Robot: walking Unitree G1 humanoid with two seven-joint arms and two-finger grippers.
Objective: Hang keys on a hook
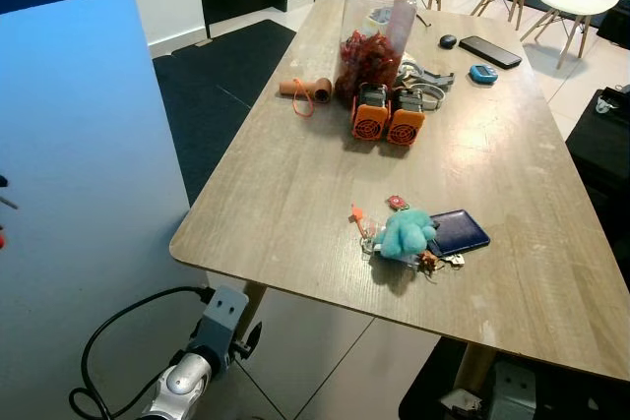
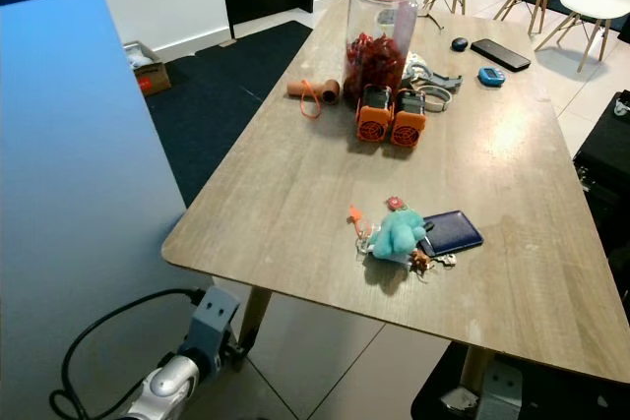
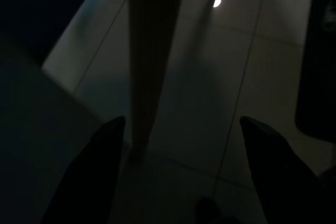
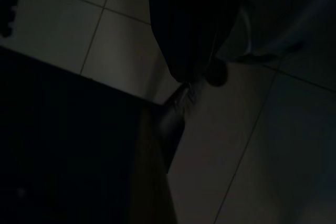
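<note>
Keys (image 1: 409,235) (teal plush attached) on wooden table (image 1: 285,194)

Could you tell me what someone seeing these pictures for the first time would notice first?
Most likely the tall clear jar with a red lid standing at the far end of the wooden table, with two orange gadgets right in front of it. Next, the bunch of keys with a fluffy turquoise charm near the table's front edge, beside a dark blue wallet. The left arm hangs low beside the table.
</note>
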